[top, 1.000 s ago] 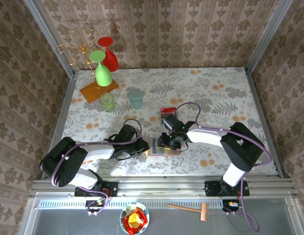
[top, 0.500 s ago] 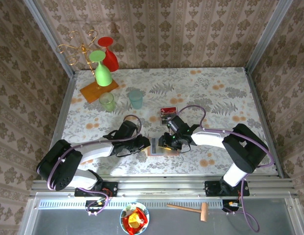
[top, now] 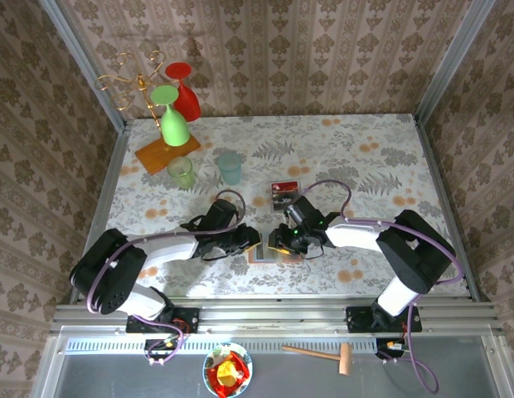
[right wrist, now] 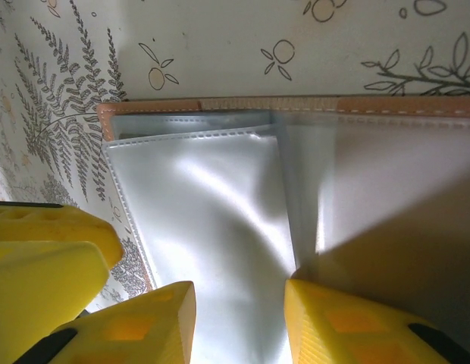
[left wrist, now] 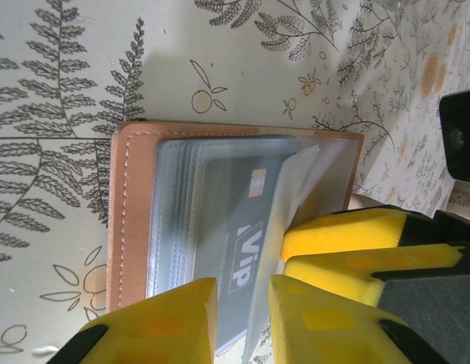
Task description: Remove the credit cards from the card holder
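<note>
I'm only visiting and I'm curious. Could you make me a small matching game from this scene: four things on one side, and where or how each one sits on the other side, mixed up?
Things:
1. card holder
2. red-banded card
3. green wine glass
4. wooden mallet

Places or states:
A. flat on the table, farther back than the holder
B. on the grey ledge in front of the table
C. lying open, with a VIP card in its pocket
D. foot up, by the gold rack in the far left corner

Pairs: 1-C, 2-A, 3-D, 4-B
</note>
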You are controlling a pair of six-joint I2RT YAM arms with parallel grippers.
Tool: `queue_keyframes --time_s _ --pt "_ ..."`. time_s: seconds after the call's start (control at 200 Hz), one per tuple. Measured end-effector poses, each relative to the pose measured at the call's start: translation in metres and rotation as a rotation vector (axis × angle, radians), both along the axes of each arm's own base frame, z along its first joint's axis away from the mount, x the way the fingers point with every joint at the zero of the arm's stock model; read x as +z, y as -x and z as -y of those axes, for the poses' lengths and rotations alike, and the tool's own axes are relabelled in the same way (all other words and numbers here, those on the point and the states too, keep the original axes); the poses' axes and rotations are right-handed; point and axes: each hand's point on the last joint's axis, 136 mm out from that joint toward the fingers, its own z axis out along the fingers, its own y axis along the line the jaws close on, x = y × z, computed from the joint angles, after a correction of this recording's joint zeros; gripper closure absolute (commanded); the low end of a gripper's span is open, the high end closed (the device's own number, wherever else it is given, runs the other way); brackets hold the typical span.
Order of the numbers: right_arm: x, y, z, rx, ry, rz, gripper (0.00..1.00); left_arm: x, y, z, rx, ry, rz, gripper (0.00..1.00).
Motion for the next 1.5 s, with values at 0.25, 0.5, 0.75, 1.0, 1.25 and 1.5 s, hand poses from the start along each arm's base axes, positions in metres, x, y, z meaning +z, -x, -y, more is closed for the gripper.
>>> queue_keyframes --time_s 0.25,0.5,0.75,1.0,1.25,1.5 --pt "0.002 -0.001 -0.001 -0.002 -0.01 0.005 0.62 -0.009 0.002 0.007 -0.023 -0.002 -0.021 0.77" --pt "0.002 -0.001 -0.001 -0.004 -0.01 0.004 0.62 -0.008 0.0 0.017 -0.041 0.02 -0.015 0.8" --pt "0.012 -0.003 0.0 -0.016 -0.021 0.017 0.59 -0.007 0.0 0.02 -0.045 0.033 -0.018 0.8" --pt "0.034 -0.007 0.013 -0.057 -0.013 0.064 0.58 0.008 -0.007 0.031 -0.056 0.064 0.009 0.74" --pt "0.07 -0.015 0.036 -0.11 -0.021 0.154 0.57 0.025 -0.008 0.046 -0.088 0.087 0.022 0.63" --pt "0.08 -0.015 0.068 -0.179 -0.014 0.192 0.57 0.033 -0.012 0.065 -0.118 0.098 0.032 0.57"
